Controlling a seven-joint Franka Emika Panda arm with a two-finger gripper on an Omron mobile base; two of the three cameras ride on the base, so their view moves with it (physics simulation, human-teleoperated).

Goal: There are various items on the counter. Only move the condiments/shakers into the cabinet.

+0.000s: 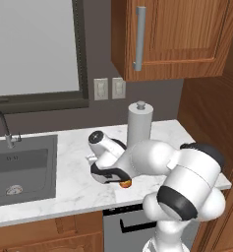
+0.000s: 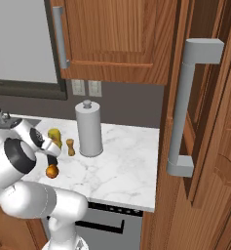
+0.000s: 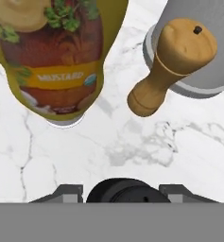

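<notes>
In the hand view, the small black shaker (image 3: 125, 190) sits between my fingertips (image 3: 61, 192), which press against its sides. My gripper (image 3: 119, 193) is low over the white marble counter (image 3: 132, 151). Just beyond it stand the yellow mustard bottle (image 3: 56, 61) and the tan wooden shaker (image 3: 172, 64), with the grey canister (image 3: 205, 71) behind that. The right base view shows my gripper (image 2: 49, 159) in front of the yellow bottle (image 2: 54, 137) and wooden shaker (image 2: 70, 147), with the orange fruit (image 2: 51, 171) just below. The cabinet's tall door (image 2: 219, 161) with its squared grey handle (image 2: 182, 107) stands at the right.
The tall grey canister (image 1: 139, 123) stands at the back of the counter (image 1: 73, 189). A dark inset sink (image 1: 19, 167) with a faucet (image 1: 2, 129) lies to the left. A closed upper cabinet (image 1: 182, 39) hangs above. The orange fruit (image 1: 125, 183) lies under my wrist.
</notes>
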